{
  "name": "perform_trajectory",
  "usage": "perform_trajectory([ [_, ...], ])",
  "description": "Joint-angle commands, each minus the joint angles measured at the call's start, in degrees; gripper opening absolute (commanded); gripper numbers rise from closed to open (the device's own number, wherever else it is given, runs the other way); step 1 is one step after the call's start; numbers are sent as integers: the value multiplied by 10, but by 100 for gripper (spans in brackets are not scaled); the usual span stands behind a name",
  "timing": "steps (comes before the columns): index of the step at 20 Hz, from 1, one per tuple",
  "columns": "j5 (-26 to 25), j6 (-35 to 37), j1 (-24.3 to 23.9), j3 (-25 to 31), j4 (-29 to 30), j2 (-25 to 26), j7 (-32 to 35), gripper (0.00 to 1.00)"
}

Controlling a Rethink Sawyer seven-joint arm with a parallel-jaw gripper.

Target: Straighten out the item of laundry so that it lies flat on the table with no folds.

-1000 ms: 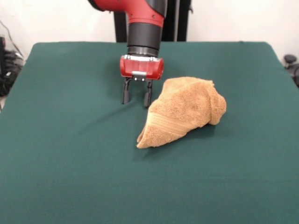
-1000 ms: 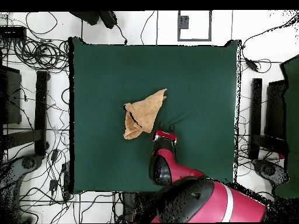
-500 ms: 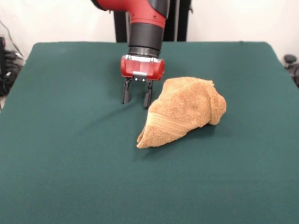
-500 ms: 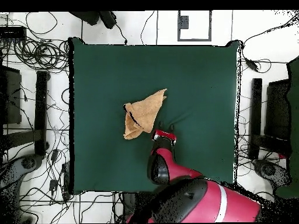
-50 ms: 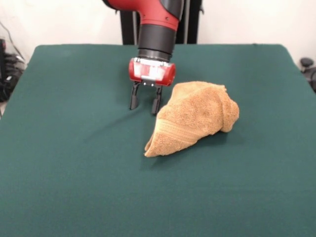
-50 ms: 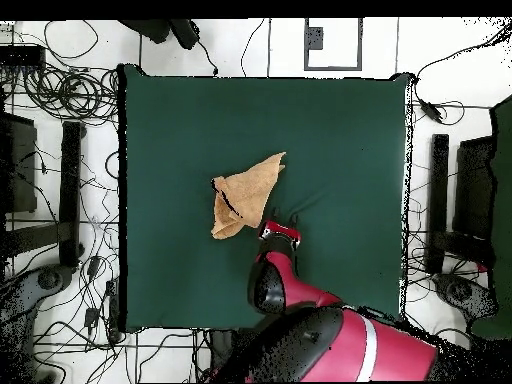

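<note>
The item of laundry [image 5: 195,116], a tan-orange terry towel, lies bunched and folded in a rough wedge near the middle of the green table [image 5: 74,163]; a stripe band shows along its lower edge. From above the towel [image 6: 246,192] looks like a crumpled triangle on the table [image 6: 340,130]. My gripper [image 5: 144,109] hangs just left of the towel's upper edge, its two dark fingers [image 5: 133,98] apart and empty, tips at or just above the cloth. In the overhead view the gripper [image 6: 281,226] sits beside the towel's lower right edge.
Green cloth stretches wide on all sides of the towel. Cables and dark stands [image 6: 70,180] lie on the floor beyond the table's edges in the overhead view.
The arm has shifted slightly, but the gripper has stayed in place. The towel has not moved.
</note>
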Motion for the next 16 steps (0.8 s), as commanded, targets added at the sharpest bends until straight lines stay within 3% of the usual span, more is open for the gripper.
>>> perform_trajectory([
  [1,23,37,47,95,17,49,178,100],
  [16,58,24,66,83,19,52,178,100],
])
